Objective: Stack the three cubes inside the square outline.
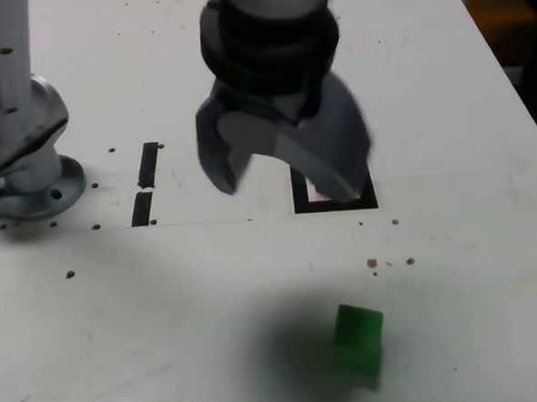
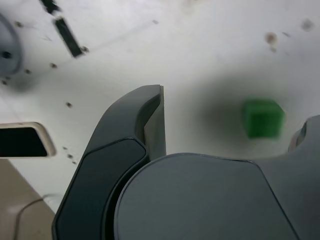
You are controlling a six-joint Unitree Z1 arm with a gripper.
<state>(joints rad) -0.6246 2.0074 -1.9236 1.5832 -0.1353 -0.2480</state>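
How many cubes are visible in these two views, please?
1: the green cube, on the table nearer the exterior view's bottom edge than the square outline. Others may be hidden behind the pincer.

One green cube [image 1: 359,338] sits in the lower right of the exterior view. Two black strips [image 1: 148,165] lie at left of centre there, and one square outline [image 1: 335,205], partly hidden, right of centre. Two fingers [image 1: 325,156] show near the upper middle. One round base [image 1: 36,201] stands at the left edge. The wrist view has one phone [image 2: 22,141] and one cable [image 2: 22,210] at lower left. One tabletop [image 1: 210,296].
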